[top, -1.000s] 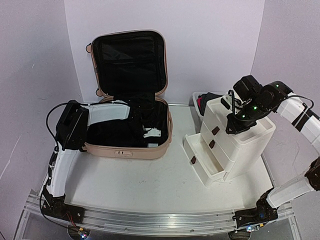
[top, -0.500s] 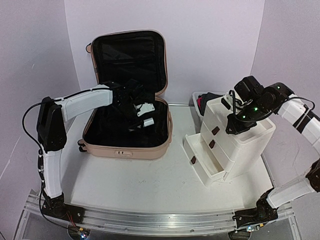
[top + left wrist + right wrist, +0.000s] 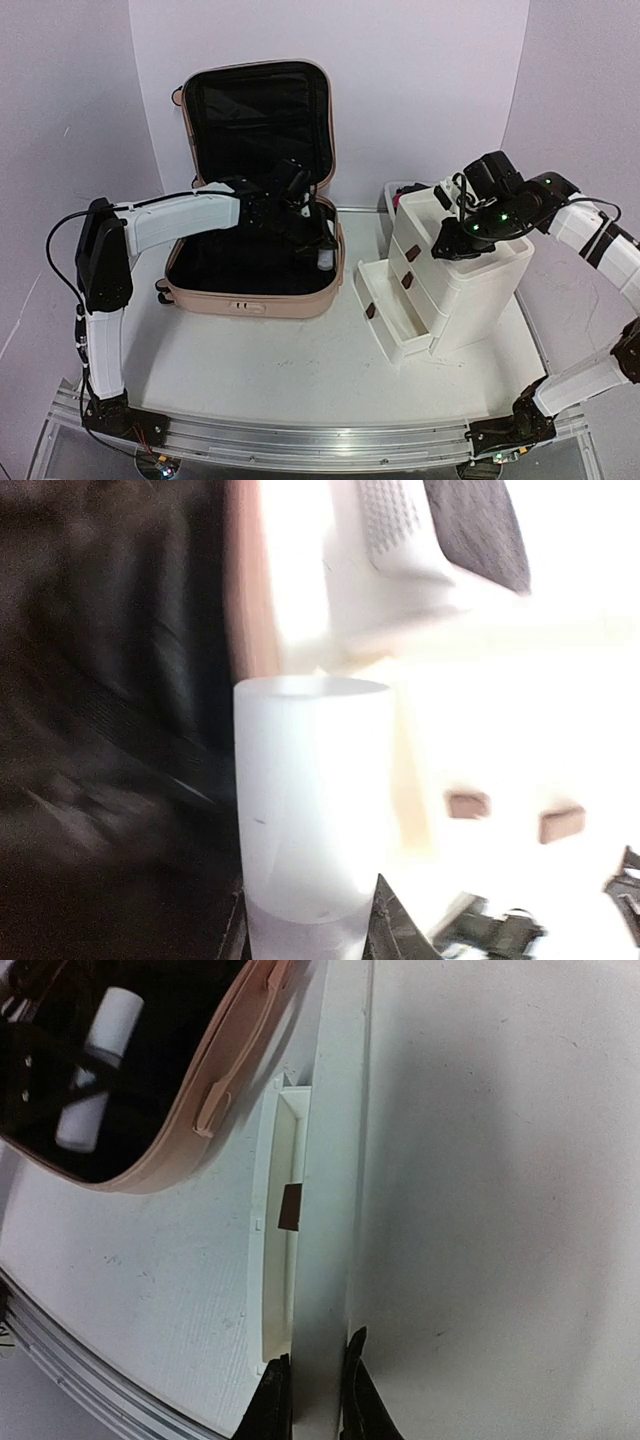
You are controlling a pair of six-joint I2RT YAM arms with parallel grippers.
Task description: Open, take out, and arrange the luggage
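A: Starting at the left. Found the luggage [image 3: 250, 298] on the left half of the table [image 3: 300, 385], open, lid [image 3: 260, 120] stood upright, base lying flat. Hard pale pink shell, rounded corners, black fabric lining.

B: Confirmed. Logging the left gripper [image 3: 318, 246] down in the base, just beside its right wall, fingers pinching a tube [image 3: 323, 262].

A: Axis?

B: Near upright from above. Running straight out ahead of the fingers in the wrist view. Smooth matte white, plain cylinder, flat top.

A: Way out?

B: Rightward, judging by the layout. Over the pink wall, then toward the cabinet [image 3: 470, 290], with its bottom drawer [image 3: 385, 322] pulled open toward the luggage. Probably calls for a lift before any sideways travel.

A: Nearer arm?

B: Left, plainly, holding the tube. Moving right: boxy white plastic cabinet with brown tab handles. Seeing the right gripper [image 3: 312, 1405] up on its top, fingers almost together, nipping a thin white edge of it.

A: Touching the luggage?

B: No. Apart from it.
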